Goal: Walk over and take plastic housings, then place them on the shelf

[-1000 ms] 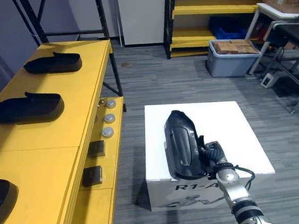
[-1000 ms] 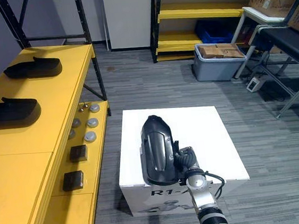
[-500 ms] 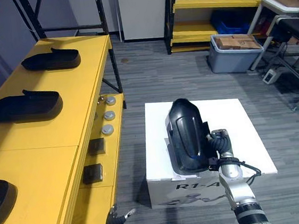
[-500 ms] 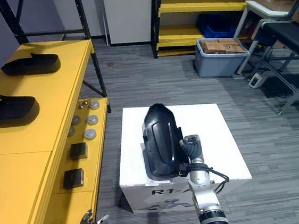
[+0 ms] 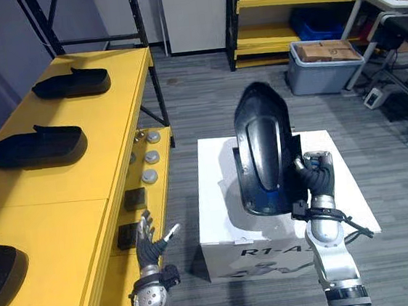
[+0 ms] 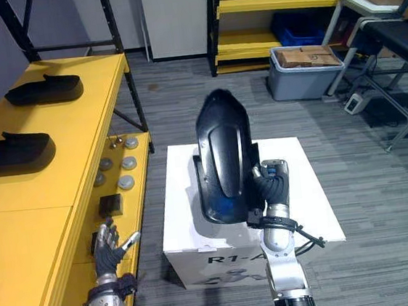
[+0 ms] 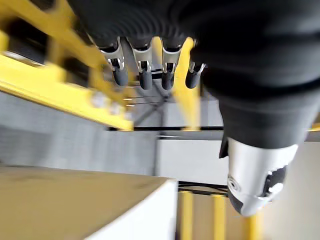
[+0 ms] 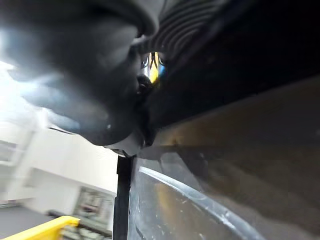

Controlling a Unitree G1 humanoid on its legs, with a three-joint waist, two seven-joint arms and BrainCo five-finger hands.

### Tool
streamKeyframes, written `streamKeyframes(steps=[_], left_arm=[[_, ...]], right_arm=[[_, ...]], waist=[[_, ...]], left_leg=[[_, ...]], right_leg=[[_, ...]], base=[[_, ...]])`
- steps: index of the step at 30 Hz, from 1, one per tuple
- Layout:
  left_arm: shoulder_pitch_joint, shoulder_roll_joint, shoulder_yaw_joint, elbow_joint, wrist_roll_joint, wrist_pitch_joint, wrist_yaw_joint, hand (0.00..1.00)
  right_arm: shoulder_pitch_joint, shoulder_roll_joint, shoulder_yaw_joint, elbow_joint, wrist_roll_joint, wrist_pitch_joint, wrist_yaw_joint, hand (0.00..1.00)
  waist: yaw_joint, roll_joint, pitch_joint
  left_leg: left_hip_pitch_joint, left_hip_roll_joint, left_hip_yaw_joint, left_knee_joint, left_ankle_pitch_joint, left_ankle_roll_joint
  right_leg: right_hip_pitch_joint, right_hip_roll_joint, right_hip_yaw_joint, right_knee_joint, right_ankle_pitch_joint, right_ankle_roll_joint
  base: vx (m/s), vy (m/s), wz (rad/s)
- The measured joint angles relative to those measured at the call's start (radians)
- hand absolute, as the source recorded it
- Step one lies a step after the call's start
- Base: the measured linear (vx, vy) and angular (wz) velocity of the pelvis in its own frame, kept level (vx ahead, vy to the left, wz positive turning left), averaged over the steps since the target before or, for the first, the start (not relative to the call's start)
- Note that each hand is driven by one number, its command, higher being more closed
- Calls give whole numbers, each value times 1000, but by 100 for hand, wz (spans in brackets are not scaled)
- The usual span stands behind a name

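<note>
Plastic housing (image 5: 263, 147) looks light, stiff, glossy (probably slippery); rim grips best: right hand (image 5: 315, 178) curls round its lower edge, left hand (image 5: 149, 243) spread.

nearest housing (image 5: 1, 273) on yellow worktop (image 5: 64, 211); cut off by left edge | white box (image 5: 219, 188); top partly hidden behind raised housing (image 5: 261, 140) | right wrist view; dark shapes blurred

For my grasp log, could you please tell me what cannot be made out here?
- Housing back side: faces away in the eye views; blurred in right wrist view.
- Third housing on yellow shelf: cut by left eye view's edge.
- Round parts: too small to identify.
</note>
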Motion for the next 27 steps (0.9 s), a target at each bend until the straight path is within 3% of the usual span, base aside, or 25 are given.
streamKeyframes(steps=[8,14,23,27], left_arm=[[-50,9,-152,-97,-50,-15,-40,0],[-107,15,-234,-97,-50,-14,-42,0],[-140,23,-262,-83,-50,-10,16,0],[-149,33,-279,-36,-50,-2,48,0]], right_arm=[[-5,-11,148,-31,-125,-10,9,100],[-7,-15,244,-32,-148,-11,34,100],[-9,-19,303,-32,-148,-11,33,100],[-9,-62,332,-32,-148,-10,30,100]], waist=[[1,22,-22],[0,26,-36],[0,29,-63],[0,29,-86]], left_leg=[[0,1,6,7,-3,1],[-3,2,15,13,-6,0],[-17,2,27,24,-8,2],[-29,1,35,30,-8,2]], right_leg=[[1,1,5,0,2,-2],[-1,3,9,0,4,-5],[-17,4,25,0,14,-7],[-29,4,32,0,21,-6]], base=[[-1,6,-1],[-7,14,-3],[-8,21,-5],[-22,25,-6]])
